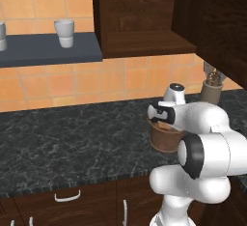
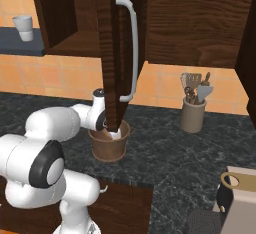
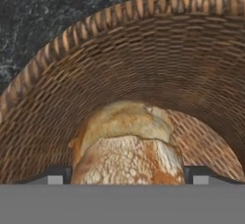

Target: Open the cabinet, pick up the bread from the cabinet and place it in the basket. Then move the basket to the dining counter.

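Note:
The woven brown basket (image 1: 166, 142) (image 2: 107, 150) stands on the black speckled counter (image 1: 72, 138), below the cabinet (image 1: 140, 17). The cabinet's door (image 2: 111, 53), with its silver bar handle (image 2: 133, 48), stands swung open. My gripper (image 3: 128, 177) reaches down inside the basket (image 3: 119, 12). The tan bread (image 3: 127, 141) lies low in the basket and spans the gap from one fingertip to the other, so the jaws are shut on it. In the right base view the open door's edge hides the fingers. The dining counter is out of view.
A brown utensil pot (image 2: 192, 115) (image 1: 211, 92) stands on the counter right of the basket. A white cup (image 1: 64, 33) (image 2: 23, 27) sits on a dark wall shelf (image 1: 48, 49) to the left. A beige appliance (image 2: 242, 200) is at the near right. Drawers run under the counter edge.

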